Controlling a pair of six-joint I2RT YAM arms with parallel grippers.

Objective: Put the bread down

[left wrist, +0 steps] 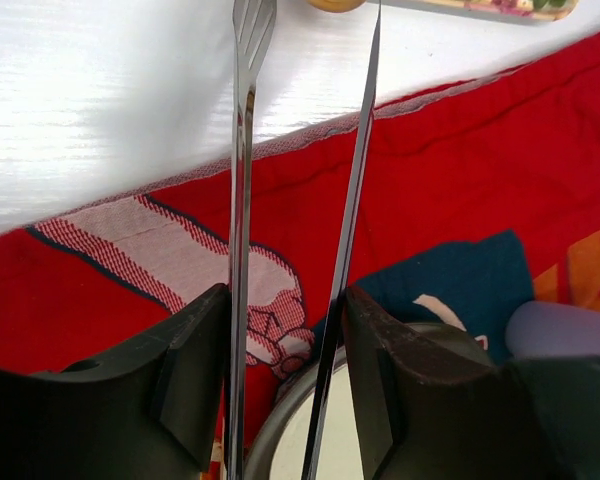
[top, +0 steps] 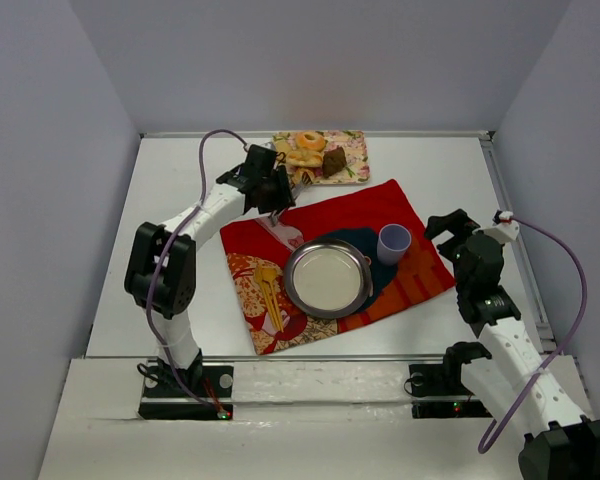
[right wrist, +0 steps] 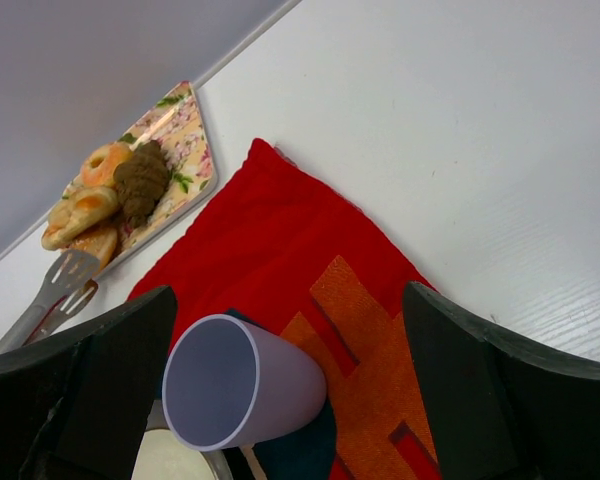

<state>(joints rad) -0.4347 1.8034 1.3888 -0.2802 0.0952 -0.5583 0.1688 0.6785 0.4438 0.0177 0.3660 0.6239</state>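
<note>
Left gripper (left wrist: 285, 340) is clamped on the tongs (left wrist: 242, 200), blades apart and pointed far at the tray (top: 352, 148), because the bread (right wrist: 80, 213) lies there among pastries, not yet taken. I judge the plate (top: 327, 277), nearer, its destination. Right gripper (right wrist: 290, 390) is spread, holding nothing, by the cup (top: 394, 241)

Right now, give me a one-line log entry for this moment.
left gripper: shut on tongs, tips at tray | bread: on tray, ungrasped | plate: empty | right gripper: open, near cup
</note>
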